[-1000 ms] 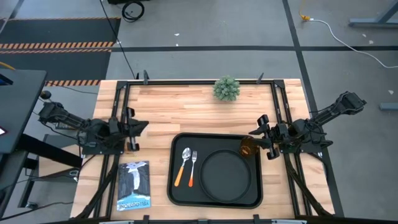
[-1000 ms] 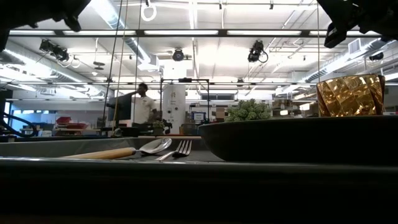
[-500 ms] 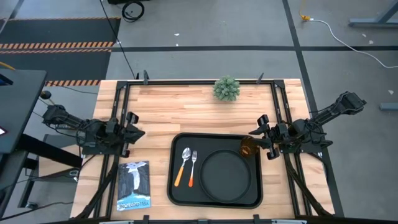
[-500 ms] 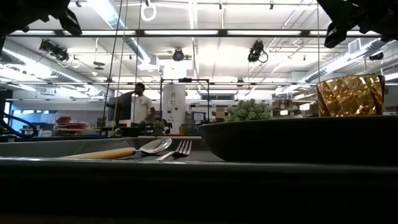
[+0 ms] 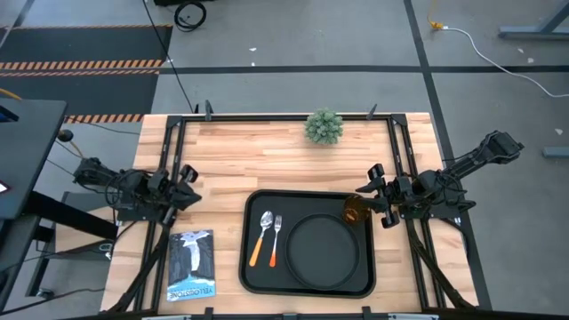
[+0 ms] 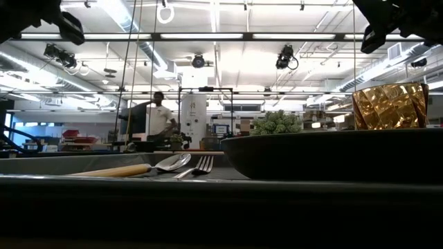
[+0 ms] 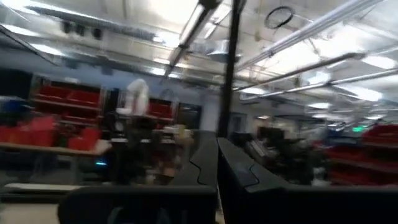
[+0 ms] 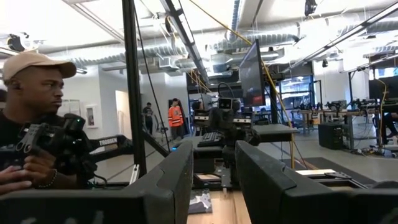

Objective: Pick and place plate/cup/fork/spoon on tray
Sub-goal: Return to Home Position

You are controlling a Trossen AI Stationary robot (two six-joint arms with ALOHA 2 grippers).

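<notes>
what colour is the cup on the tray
Translucent amber-orange with a faceted pattern; the cup shows best in the low view, behind the plate.

On the tray (image 5: 253,267), spoon (image 5: 262,234) and fork (image 5: 276,238) lie left of the plate (image 5: 323,252), cup (image 5: 354,212) behind it

A small green plant (image 5: 324,126) stands near the wooden table's (image 5: 267,160) far edge; a booklet (image 5: 192,265) lies at its near left corner.
</notes>
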